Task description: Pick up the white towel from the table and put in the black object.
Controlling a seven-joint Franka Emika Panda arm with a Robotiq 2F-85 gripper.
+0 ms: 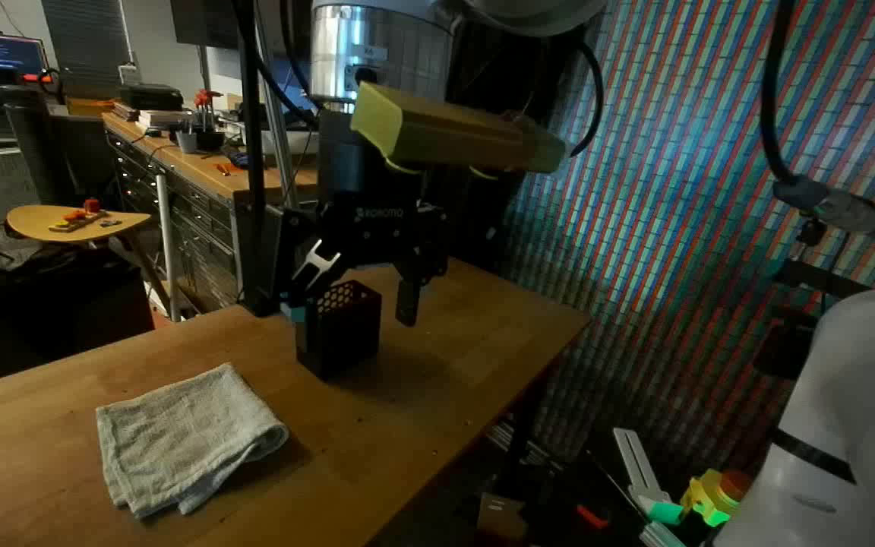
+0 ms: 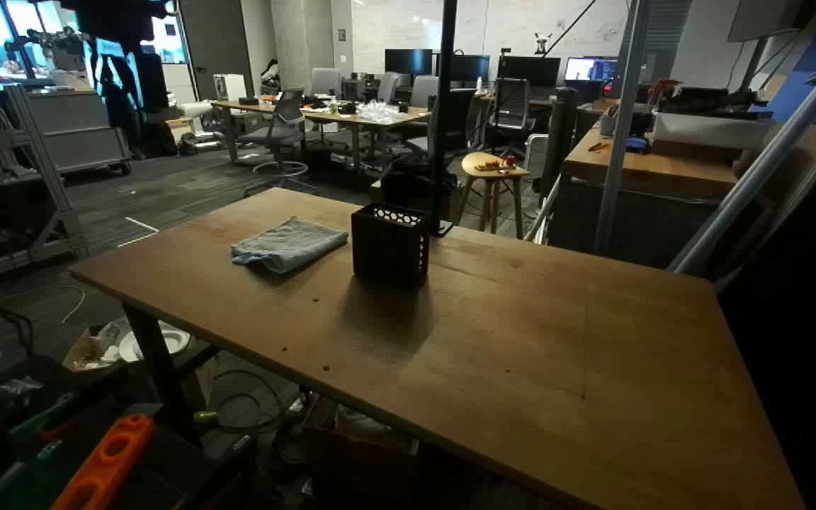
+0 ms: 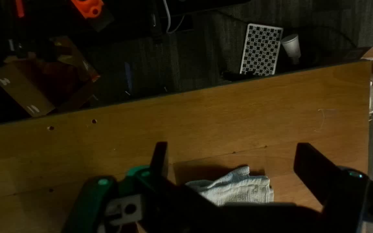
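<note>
The white towel (image 1: 187, 441) lies folded on the wooden table (image 1: 468, 365), with one edge raised. It also shows in an exterior view (image 2: 287, 244). The black object is an upright open-topped box (image 2: 388, 244) with hexagonal holes, standing beside the towel; it also shows in an exterior view (image 1: 342, 342). My gripper (image 1: 352, 313) is open, with nothing between its fingers, and appears in front of the box there. In the wrist view, my gripper (image 3: 231, 147) has its fingers wide apart above the table, with part of the towel (image 3: 244, 191) beyond its body. The box is not visible there.
A black upright pole (image 2: 445, 106) stands at the table's far edge behind the box. The table's front edge (image 3: 173, 94) drops to floor with cardboard boxes (image 3: 21, 87). A white robot arm part (image 1: 840, 425) stands at the right in an exterior view.
</note>
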